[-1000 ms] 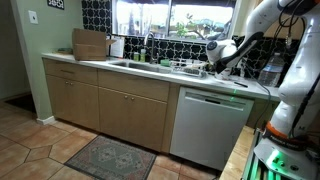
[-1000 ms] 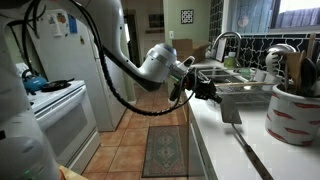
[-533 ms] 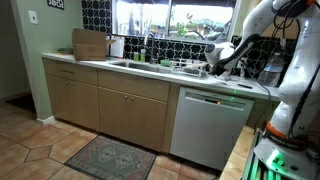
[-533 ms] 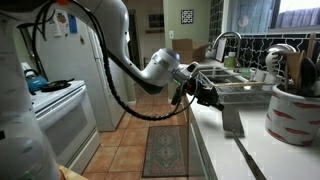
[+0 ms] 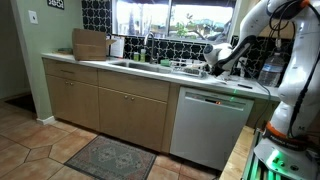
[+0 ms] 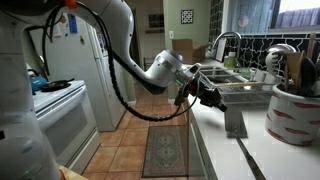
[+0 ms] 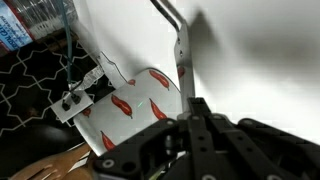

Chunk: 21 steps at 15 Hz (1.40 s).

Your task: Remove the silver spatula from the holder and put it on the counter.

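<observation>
The silver spatula [image 6: 233, 121] lies low along the pale counter [image 6: 212, 152], its thin handle running toward the camera. In the wrist view its handle [image 7: 180, 48] stretches away from my fingers over the white counter [image 7: 262, 60]. My gripper [image 6: 207, 95] is shut on the spatula's near end; it also shows in the wrist view [image 7: 195, 118] and in an exterior view [image 5: 213, 57]. The holder [image 6: 294, 112], white with red chilli prints, stands to the side of the spatula with other utensils in it. It also shows in the wrist view [image 7: 122, 103].
A sink with a tall faucet [image 6: 226, 44] and a metal dish rack [image 6: 245, 90] lie behind the gripper. A cardboard box [image 5: 90, 43] stands at the counter's far end. A white dishwasher front [image 5: 206, 124] sits below the counter. A white stove [image 6: 55, 105] stands across the aisle.
My gripper has moved a little along the counter toward the holder side, and the spatula has shifted with it, lower over the counter.
</observation>
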Motion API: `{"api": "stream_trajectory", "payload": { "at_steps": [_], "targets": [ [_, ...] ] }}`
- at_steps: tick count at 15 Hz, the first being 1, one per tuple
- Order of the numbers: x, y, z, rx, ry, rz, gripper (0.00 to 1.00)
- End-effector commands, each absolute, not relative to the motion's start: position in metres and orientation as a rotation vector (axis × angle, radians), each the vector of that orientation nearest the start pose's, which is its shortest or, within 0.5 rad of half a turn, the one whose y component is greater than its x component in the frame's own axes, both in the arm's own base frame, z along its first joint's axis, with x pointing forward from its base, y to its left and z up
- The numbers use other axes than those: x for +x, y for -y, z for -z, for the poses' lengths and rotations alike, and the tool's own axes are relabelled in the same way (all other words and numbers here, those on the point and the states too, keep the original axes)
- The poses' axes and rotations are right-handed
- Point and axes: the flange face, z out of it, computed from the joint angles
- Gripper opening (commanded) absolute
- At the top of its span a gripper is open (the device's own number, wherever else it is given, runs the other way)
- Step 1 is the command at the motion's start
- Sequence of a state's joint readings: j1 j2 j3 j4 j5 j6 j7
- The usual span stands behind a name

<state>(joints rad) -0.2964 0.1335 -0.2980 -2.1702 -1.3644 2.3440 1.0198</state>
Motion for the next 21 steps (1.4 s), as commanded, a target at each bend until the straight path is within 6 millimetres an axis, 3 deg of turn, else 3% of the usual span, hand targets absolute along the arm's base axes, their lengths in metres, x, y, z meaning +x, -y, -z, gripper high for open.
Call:
{"api": "stream_trajectory", "payload": {
  "at_steps": [1,2,4,5,7,8,12,13,16,17,21],
  "targets": [
    [0.465,0.331,-0.343,2.062,0.675,-0.272,0.09],
    [0.466,0.332,-0.343,2.061,0.679,-0.272,0.06],
    [0.467,0.333,-0.342,2.063,0.689,-0.271,0.09],
    [0.468,0.333,-0.341,2.063,0.692,-0.270,0.20],
    [0.468,0.333,-0.340,2.067,0.697,-0.268,0.28],
    [0.469,0.333,-0.341,2.068,0.701,-0.268,0.39],
    [0.469,0.334,-0.345,2.076,0.723,-0.268,0.64],
    [0.468,0.335,-0.348,2.082,0.732,-0.268,0.67],
    [0.468,0.336,-0.360,2.102,0.772,-0.273,0.88],
    [0.467,0.336,-0.366,2.117,0.787,-0.262,1.00],
    [0.452,0.335,-0.402,2.218,0.832,-0.187,1.00]
  ]
}}
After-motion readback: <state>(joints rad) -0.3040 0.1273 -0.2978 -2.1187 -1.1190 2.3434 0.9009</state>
